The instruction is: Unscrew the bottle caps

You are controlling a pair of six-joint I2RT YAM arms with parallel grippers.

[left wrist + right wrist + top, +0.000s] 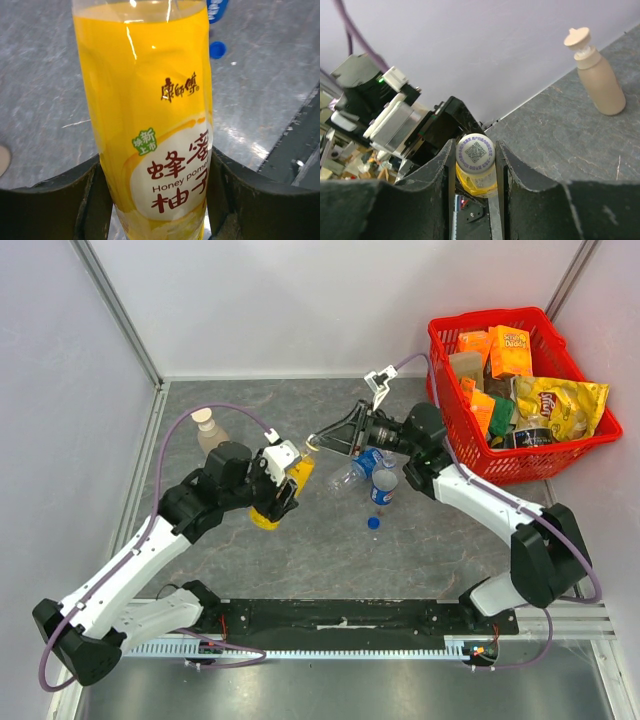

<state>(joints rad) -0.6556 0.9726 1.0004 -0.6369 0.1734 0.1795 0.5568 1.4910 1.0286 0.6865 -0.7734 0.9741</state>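
While two grippers hold it, juice bottle (302, 474): tilted just left of centre in the overhead view, neck toward the upper right. Its yellow-orange body and a label reading "Honey pomelo" fill the left wrist view (150, 125). Whether its base touches the table cannot be told.
White cap (475, 151): on the bottle's neck at lower centre of the right wrist view, a printed square code on its top, with yellow liquid showing just below it (476, 182).
Right gripper (475, 161): fingers pressed against the white cap from both sides. In the overhead view it reaches in from the right to the bottle's upper end (318, 445).
Left gripper (157, 200): clamped around the labelled body of the juice bottle, one dark finger tight on each side. It is seen left of centre from above (280, 490).
Blue cap (373, 523): loose on the table, right of the juice bottle and just below the clear bottles. It also appears at the top right of the left wrist view (217, 49).
Clear bottles: two with blue labels, right of centre beneath the right arm. One lies on its side (348, 478), the other is just beside it to the right (384, 486). Whether they are capped cannot be made out.
Soap bottle (208, 430): beige with a pump top, upright at upper left, well apart from the rest (596, 75).
Red basket (500, 468): upper right corner, packed with snack packets.
Table (300, 560): grey and mottled.
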